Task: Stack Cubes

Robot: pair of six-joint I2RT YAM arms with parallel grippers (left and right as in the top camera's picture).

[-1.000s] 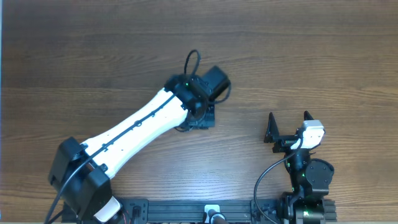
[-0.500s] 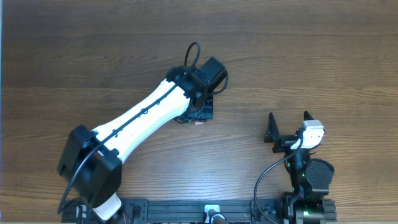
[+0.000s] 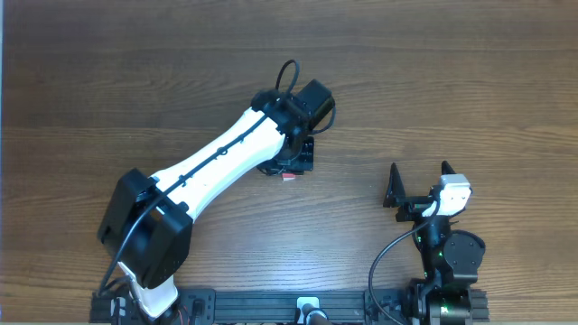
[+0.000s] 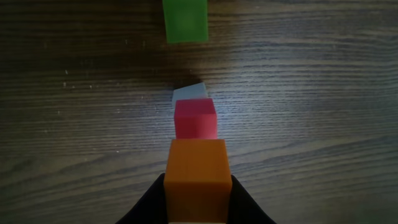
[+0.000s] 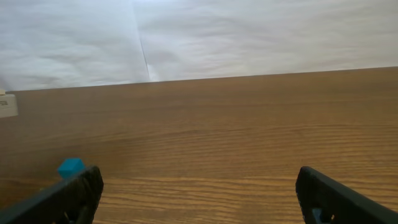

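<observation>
My left gripper point(image 4: 198, 196) is shut on an orange cube point(image 4: 198, 168), its fingers on two opposite sides. Just beyond it a red cube point(image 4: 195, 119) appears to rest on a pale grey cube point(image 4: 189, 93), of which a corner shows. A green cube point(image 4: 185, 20) lies farther off on the wood. In the top view the left gripper point(image 3: 289, 161) hangs over mid-table with a sliver of the red cube point(image 3: 289, 176) at its edge. My right gripper point(image 3: 420, 185) stands open and holds nothing near the right arm's base.
A blue cube point(image 5: 71, 167) lies on the brown wooden table point(image 3: 452, 81), off to one side of the right gripper point(image 5: 199, 199). A white wall rises past the table's far edge point(image 5: 261, 71).
The left arm has swung and its gripper has shifted slightly up the top view with the orange cube. A bit of the red cube now shows below it. The right arm has kept still.
</observation>
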